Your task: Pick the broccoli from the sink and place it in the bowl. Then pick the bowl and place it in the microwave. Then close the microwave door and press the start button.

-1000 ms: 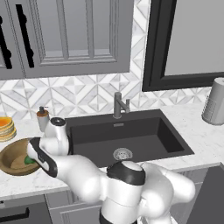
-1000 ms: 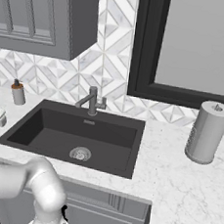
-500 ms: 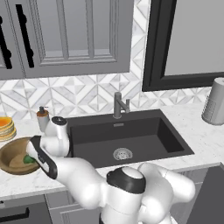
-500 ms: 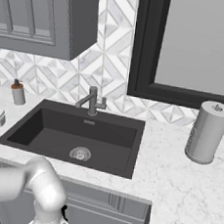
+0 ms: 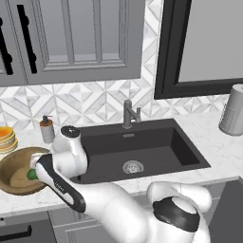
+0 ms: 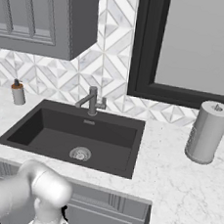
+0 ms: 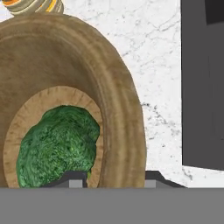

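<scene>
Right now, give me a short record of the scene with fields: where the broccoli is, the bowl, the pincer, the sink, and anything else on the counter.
broccoli: lying on the floor of the bowl
bowl: wooden, held just above the marble counter left of the sink
pincer: straddling the bowl's rim, one tip inside by the broccoli, one outside, closed on the rim
sink: dark basin, nothing in it, faucet at the back
other items: orange plates behind the bowl, soap bottle, paper towel roll right of the sink

Two base views share the sink (image 5: 142, 147) – hand view close on bowl (image 7: 118, 100)
</scene>
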Available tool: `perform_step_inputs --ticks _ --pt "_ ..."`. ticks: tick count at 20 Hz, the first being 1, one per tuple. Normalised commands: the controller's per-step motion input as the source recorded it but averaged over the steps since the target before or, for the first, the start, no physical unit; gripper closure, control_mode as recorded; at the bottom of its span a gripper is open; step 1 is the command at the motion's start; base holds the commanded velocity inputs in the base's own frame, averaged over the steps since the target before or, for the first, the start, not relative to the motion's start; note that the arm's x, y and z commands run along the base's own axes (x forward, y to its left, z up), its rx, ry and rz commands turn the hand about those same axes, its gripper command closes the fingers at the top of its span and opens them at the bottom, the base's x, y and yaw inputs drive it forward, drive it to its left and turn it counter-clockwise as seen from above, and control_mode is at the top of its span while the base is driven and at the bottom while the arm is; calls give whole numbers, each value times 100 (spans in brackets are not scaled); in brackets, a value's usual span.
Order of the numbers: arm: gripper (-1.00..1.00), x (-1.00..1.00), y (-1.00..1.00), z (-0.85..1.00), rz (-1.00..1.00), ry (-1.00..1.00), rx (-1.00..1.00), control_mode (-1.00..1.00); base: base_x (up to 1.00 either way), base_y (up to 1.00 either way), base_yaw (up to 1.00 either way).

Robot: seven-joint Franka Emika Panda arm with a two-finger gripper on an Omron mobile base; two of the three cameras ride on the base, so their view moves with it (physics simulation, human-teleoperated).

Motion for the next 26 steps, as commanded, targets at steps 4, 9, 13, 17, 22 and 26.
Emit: perform_step_inputs --ticks 4,9,13,17,22,26 --pt "100 -28 -72 70 -8 0 0 -100 0 0 0" --pt "100 -6 -84 85 -13 0 0 -100 0 0 0" --pt "100 -19 -76 73 -17 3 0 -100 0 0 0" --pt "100 -32 -77 48 -21 5 0 -100 0 0 0" --pt "100 -32 -83 23 -25 6 0 -100 0 0 0" --pt "100 -27 -78 19 -23 4 0 -100 0 0 0"
